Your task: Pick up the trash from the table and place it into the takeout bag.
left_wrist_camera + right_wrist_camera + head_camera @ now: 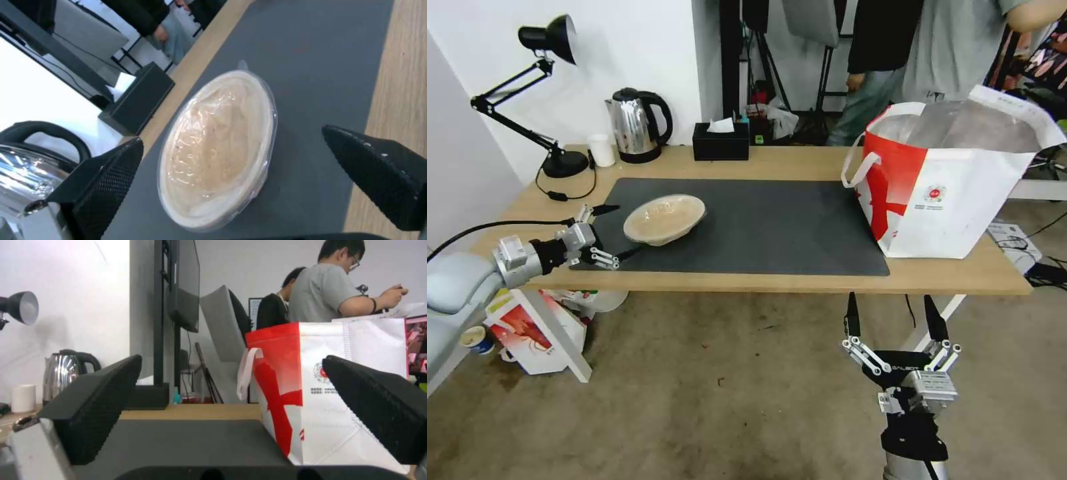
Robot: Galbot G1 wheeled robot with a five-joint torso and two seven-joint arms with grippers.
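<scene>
Left wrist view is showing us clear film over the shallow beige bowl (218, 146), lying between our left gripper's (608, 231) spread fingers on the dark grey mat (760, 227). Our right gripper (894, 319) is hanging released above table (800, 283) level. The takeout bag (947, 193) is standing at the table's right end.

You are looking at an office or lab corner doubling as a recording room: tripod legs (770, 67) are standing behind the tabletop (800, 159), cables (1037, 257) are trailing over grey carpet (714, 393), and a desk lamp (544, 93), steel kettle (635, 125) and tissue box (720, 140) are lining the white wall.
</scene>
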